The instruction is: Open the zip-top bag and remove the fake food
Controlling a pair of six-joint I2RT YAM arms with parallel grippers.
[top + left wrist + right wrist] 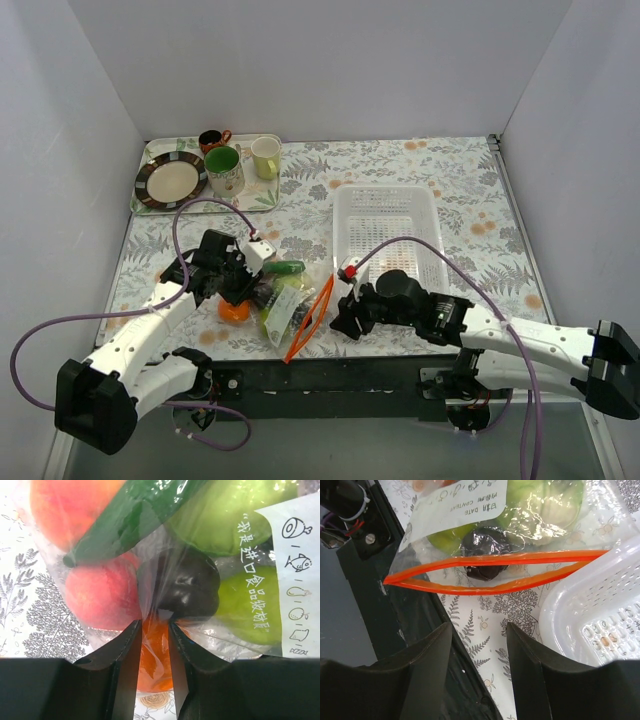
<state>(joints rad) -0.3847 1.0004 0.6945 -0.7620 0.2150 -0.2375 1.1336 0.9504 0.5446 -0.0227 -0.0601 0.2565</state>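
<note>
Halfway through the job: the zip-top bag (287, 312) lies on the flowered tabletop (450, 180) near the front edge, between the two arms, with its orange-red zip strip (495, 560) parted into an open slit. The opening looks done; the emptying is not, as all the visible fake food (100, 597) sits inside the plastic: a pink peach, green pieces (250, 605), a green pod (130, 515) and a dark piece (485, 542) just behind the mouth.

The left pincer (155, 630) is nearly closed on the bag's far, sealed end, with gathered film at its tips and an orange piece (155, 665) showing between the jaws. The right pincer (479, 645) stands open and empty just short of the bag's mouth.

The white perforated basket (345, 225) sits just beside the mouth on the right arm's side, crowding the approach. One corner of the strip reaches the dark strip at the tabletop's front edge. A tray (262, 200) with a plate (171, 180), a green mug (224, 170) and a cream mug (266, 157) stands well apart in the far left corner.
</note>
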